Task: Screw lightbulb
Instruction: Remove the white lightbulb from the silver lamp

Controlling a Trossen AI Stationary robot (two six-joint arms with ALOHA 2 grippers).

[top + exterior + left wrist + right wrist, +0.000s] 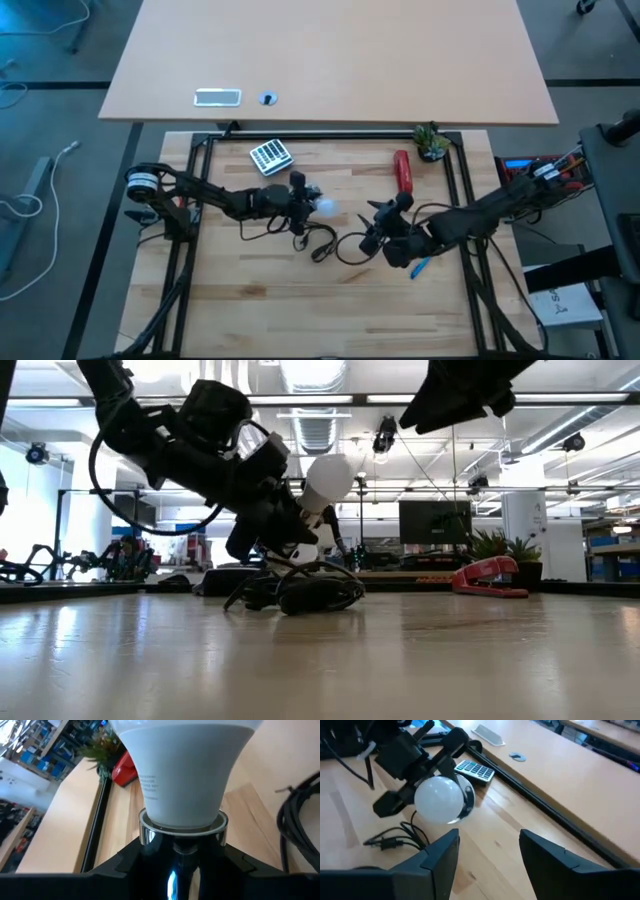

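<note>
Left gripper (pixel 303 203) is clamped on the shiny socket (pixel 182 827), held clear of the table; the lightbulb (pixel 439 799) sits seated in that socket, its frosted globe pointing away from the left fingers and toward the right arm. Black cord (pixel 325 243) trails from below the socket onto the wood. Right gripper (pixel 487 852) is empty, fingers parted, globe just ahead of the gap and apart from both tips. Red stapler (pixel 403 170) lies beyond the right gripper, calculator (pixel 270 156) beyond the left one, small plant (pixel 432 141) at the far corner. Handling, as judged: bulb looks light, rigid, with a smooth rounded shell, likely slippery and apt to crack under a hard pinch. Best hold seems to be across the widest part of the globe, fingers square to the bulb's axis, light pressure, so that turning does not cock the thread in the socket.
</note>
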